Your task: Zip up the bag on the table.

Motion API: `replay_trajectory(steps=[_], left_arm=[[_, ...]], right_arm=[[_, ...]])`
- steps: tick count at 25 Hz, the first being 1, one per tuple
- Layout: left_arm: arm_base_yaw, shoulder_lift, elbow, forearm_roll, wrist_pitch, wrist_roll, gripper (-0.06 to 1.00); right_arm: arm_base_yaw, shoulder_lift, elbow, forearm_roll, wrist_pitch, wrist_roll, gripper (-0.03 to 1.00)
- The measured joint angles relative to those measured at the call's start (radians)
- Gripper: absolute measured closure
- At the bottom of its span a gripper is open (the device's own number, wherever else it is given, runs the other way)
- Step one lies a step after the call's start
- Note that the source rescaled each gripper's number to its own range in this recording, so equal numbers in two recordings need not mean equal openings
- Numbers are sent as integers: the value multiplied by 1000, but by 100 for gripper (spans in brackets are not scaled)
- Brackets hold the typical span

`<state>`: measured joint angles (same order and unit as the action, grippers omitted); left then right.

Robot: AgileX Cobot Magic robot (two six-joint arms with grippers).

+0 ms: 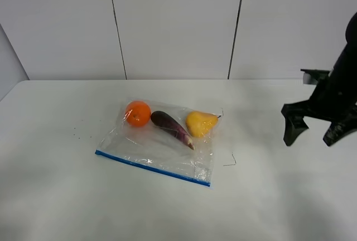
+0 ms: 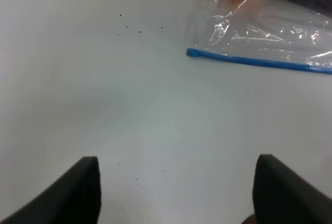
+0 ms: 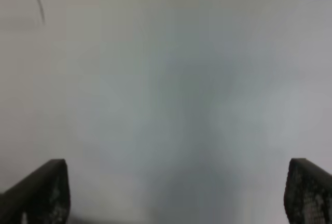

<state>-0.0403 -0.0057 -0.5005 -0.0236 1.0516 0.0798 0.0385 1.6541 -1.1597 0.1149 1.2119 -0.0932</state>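
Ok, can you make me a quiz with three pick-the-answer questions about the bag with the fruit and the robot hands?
1. Where does the orange lie inside the bag?
A. at the left end of the row
B. between the eggplant and the pear
C. by the zipper strip

2. What colour is the zipper strip?
A. red
B. blue
C. green

3. How is the right gripper now?
A. shut on the bag
B. shut on the pear
C. open, holding nothing

Answers:
1. A, since in the high view the orange comes first, then the eggplant, then the pear.
2. B, since a blue line runs along the bag's near edge.
3. C, since its fingers stand wide apart over the bare table, well to the right of the bag.
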Motion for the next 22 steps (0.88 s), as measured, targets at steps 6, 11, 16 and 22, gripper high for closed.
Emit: replay_trajectory(steps=[6,11,16,22], left_arm=[[0,0,0,7,0,0,7],[0,0,0,8,0,0,7],[0,0,0,11,0,0,7],[0,0,0,11,0,0,7]], right_arm=[[0,-287,359,-43,-14,0,-1],[0,-603,572,-44,-144,0,-1],[0,-950,651,-43,-184,0,-1],[0,-1287,652,-43,-187,0,-1]])
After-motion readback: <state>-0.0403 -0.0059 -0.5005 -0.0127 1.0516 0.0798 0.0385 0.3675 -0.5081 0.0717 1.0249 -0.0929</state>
